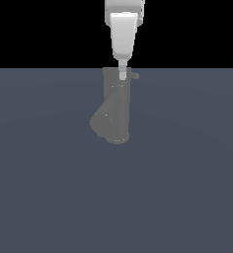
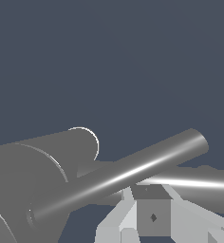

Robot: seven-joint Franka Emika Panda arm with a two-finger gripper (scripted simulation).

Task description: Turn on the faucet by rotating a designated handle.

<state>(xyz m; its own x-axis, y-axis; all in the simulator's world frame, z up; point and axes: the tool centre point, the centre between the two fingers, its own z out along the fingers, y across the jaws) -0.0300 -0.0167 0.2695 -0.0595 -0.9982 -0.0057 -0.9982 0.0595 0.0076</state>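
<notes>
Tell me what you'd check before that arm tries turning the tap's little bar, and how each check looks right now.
1. Gripper down at the top of the faucet: ok.
2. Handle in sight, sticking out toward the exterior view's right: ok.
3. Finger touching the handle: cannot tell.
4. Gripper open or shut: cannot tell.
5. Floor around the faucet free of obstacles: ok.
6. Spout away from the gripper: ok.

Open floor [image 1: 187,188] all around; only the faucet [image 1: 113,116] beneath the hand [image 1: 122,75].
</notes>
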